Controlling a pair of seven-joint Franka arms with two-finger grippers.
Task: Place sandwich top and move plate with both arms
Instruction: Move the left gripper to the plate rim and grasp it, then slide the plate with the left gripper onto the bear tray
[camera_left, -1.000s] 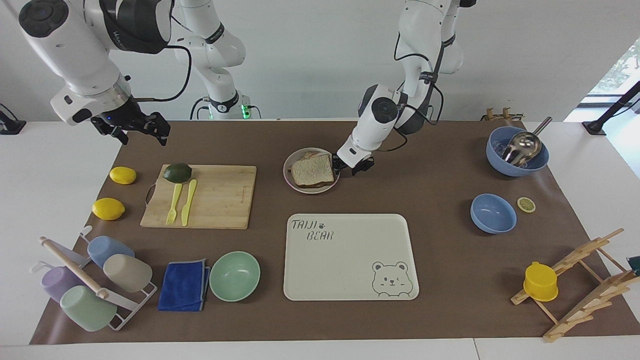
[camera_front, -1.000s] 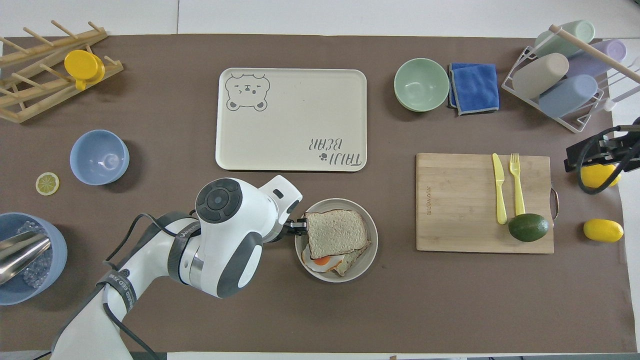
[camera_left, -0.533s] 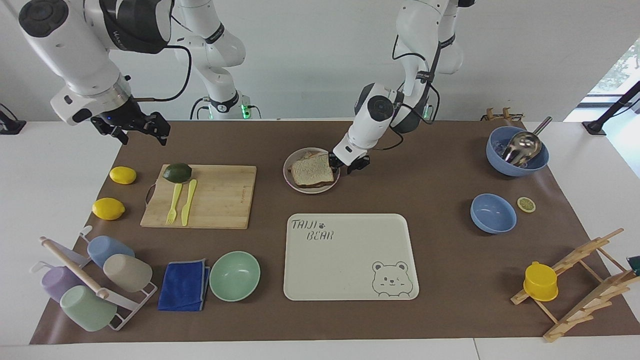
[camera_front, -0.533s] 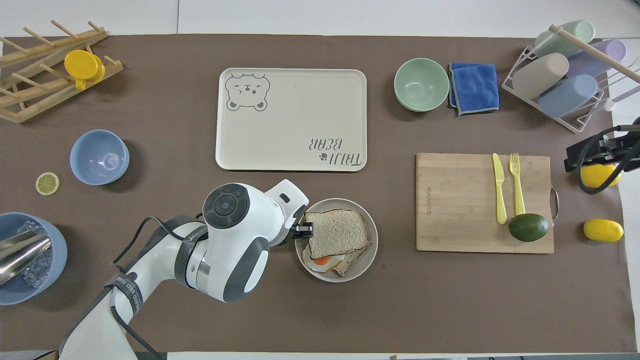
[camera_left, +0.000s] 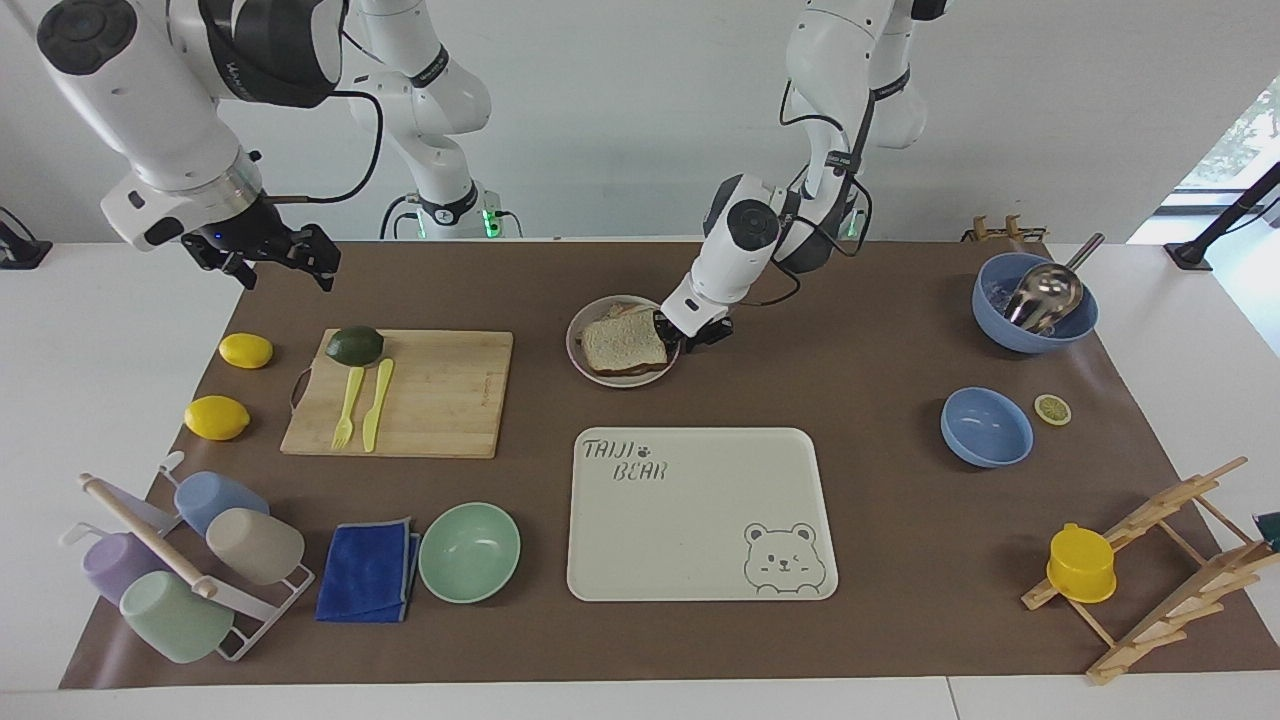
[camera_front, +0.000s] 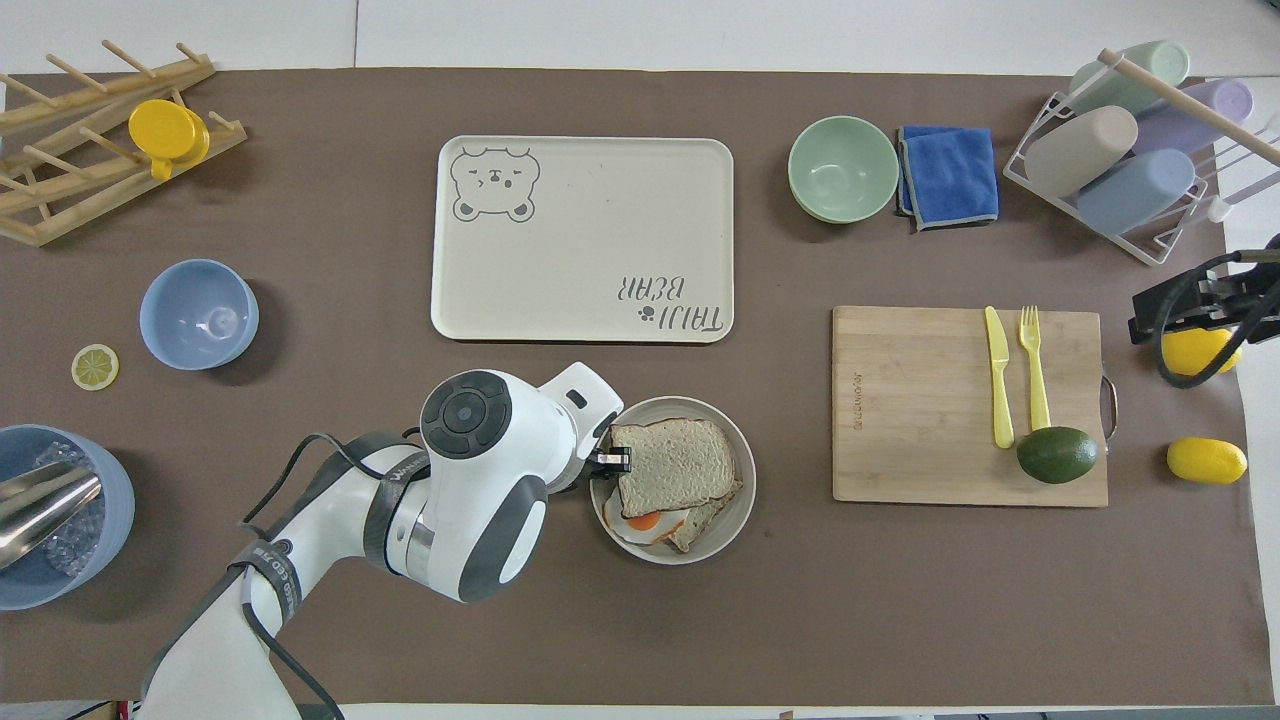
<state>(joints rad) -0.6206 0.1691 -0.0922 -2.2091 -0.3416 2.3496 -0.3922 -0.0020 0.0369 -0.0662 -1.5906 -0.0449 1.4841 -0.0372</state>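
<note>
Facing view: left gripper (camera_left: 691, 331) has crept in from plate's side over last sec, now at rim of small round grey-beige plate (camera_left: 577, 355), on left arm's side. Squarish wholemeal sandwich top (camera_left: 622, 345) already lies on egg-topped slice (camera_front: 650, 522) on plate, skewed, egg peeking out. Judgement: topping done, plate grasp starting. Left fingers: can't tell if gripping rim, though tips visible beside bread in overhead. Right gripper (camera_left: 283, 254) waits in air w/ fingers apart, above yellow lemon (camera_left: 246, 350); mostly cut off in overhead.
</note>
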